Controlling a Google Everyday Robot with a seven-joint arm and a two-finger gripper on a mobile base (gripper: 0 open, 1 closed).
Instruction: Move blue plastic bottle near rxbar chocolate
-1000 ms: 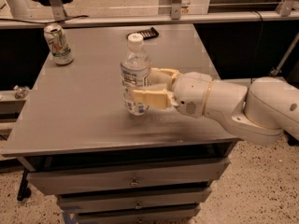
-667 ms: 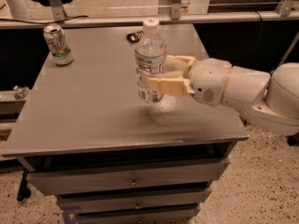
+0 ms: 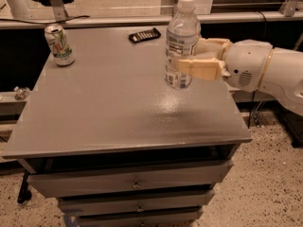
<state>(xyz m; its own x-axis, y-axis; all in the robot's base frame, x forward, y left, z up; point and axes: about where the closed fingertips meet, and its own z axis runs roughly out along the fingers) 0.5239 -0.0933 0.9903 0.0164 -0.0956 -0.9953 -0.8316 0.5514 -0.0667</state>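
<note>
The blue plastic bottle [image 3: 181, 40] is clear with a white cap and a printed label. My gripper [image 3: 189, 56] comes in from the right and is shut on its middle, holding it upright in the air above the right part of the grey table [image 3: 109, 108]. The rxbar chocolate [image 3: 144, 34], a small flat dark wrapper with pale markings, lies on the table near the far edge, to the left of and beyond the bottle.
A green-and-white drink can [image 3: 59, 45] stands at the table's far left corner. Drawers [image 3: 132, 183] sit under the tabletop. A low ledge and metal frame legs run behind the table. Speckled floor lies to the right.
The gripper has lifted the bottle off the table and carried it up and toward the far right. The can and bar have not moved.
</note>
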